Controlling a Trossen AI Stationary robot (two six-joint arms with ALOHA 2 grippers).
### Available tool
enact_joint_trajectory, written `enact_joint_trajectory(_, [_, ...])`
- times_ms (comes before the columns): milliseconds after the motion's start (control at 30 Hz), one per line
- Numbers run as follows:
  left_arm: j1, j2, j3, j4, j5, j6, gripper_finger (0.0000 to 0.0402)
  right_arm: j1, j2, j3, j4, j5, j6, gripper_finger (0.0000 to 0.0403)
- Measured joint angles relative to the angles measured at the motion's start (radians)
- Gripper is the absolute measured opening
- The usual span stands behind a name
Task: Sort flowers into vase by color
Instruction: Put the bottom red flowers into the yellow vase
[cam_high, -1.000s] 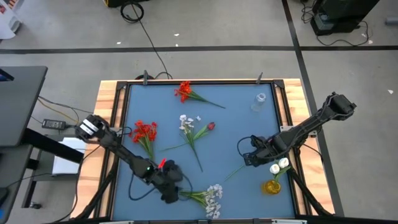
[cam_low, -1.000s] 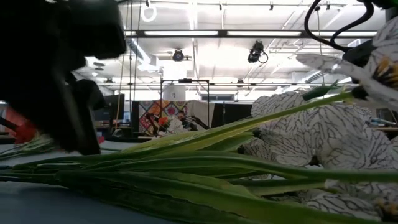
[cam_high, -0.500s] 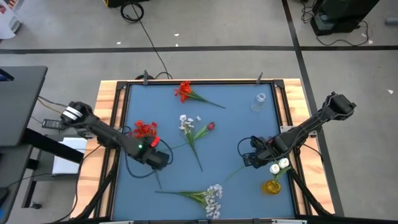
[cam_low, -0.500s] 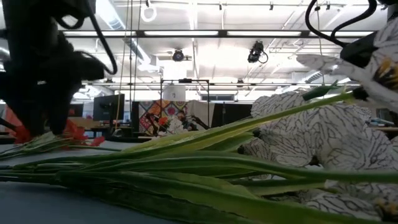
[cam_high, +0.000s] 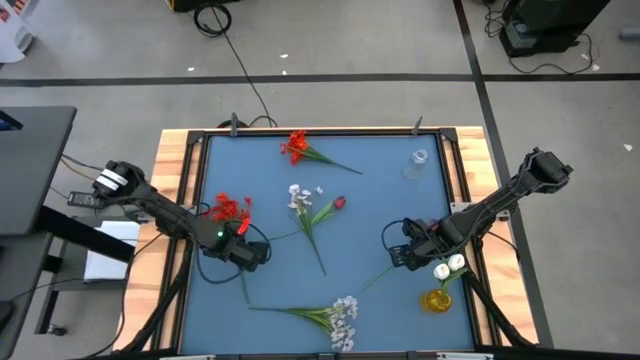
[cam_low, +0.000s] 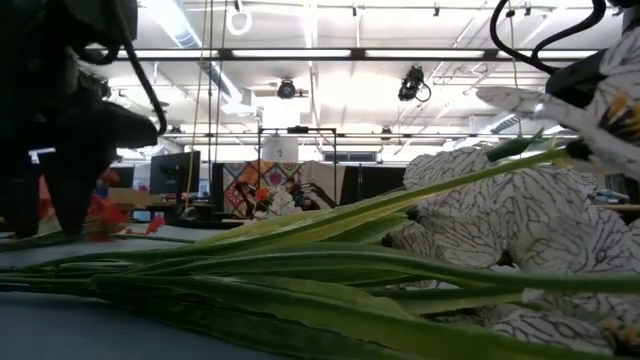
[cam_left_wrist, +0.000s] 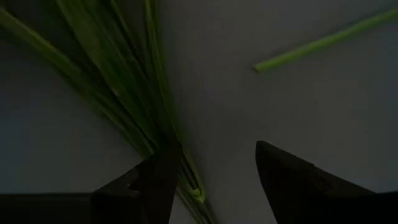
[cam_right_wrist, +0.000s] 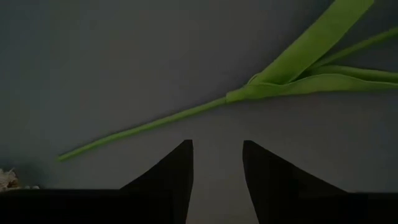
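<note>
— Pincer on the left arm (cam_high: 248, 254) has swung away from the spray of tiny white blossoms on green stems (cam_high: 335, 318) at the lower middle of the high frame, where it hovered a second ago, and now sits at the stem end of the bunch of bright red blooms (cam_high: 229, 209) left of centre.

— Holding anything?

— No. In its wrist view the fingers (cam_left_wrist: 155, 180) are spread, one tip right beside the green stems, nothing between them. I'd judge it is lining up a grasp on the red bunch; the white spray lies where it was.

— And further right?

— Mid-table, the loose white blossoms (cam_high: 298, 197) and dark red bud (cam_high: 339, 203) are unmoved, as is the second red bloom (cam_high: 295, 145) near the top edge. The right pincer (cam_high: 398, 257) waits with fingers apart over a thin green stem (cam_right_wrist: 149, 124), unchanged. Right of it, white buds (cam_high: 448, 266) already stand in the small amber glass vase (cam_high: 436, 299); the clear glass vase (cam_high: 417, 162) at upper right holds nothing I can see.
</note>
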Motion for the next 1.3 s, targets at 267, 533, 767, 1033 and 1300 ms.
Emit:
enact_joint_trajectory(267, [0.0,-0.005,0.052,-0.156,0.002,0.008,0.0219,-0.001,0.0,0.0,0.0,0.004,0.0,0.0148])
enact_joint_trajectory(533, [0.007,0.004,0.018,-0.179,-0.04,0.015,0.0205,-0.001,0.0,0.0,0.0,0.015,0.0,0.0148])
enact_joint_trajectory(767, [0.004,0.004,-0.054,-0.095,-0.03,-0.023,0.0164,-0.001,0.0,0.0,-0.001,0.015,0.0,0.0148])
enact_joint_trajectory(1033, [0.004,0.002,-0.059,-0.081,-0.03,-0.007,0.0093,-0.001,0.0,0.0,-0.001,0.023,0.0,0.0148])
enact_joint_trajectory(1300, [-0.033,-0.053,0.042,-0.07,-0.101,0.041,0.0025,-0.047,0.0,0.0,0.1,0.124,-0.163,0.0148])
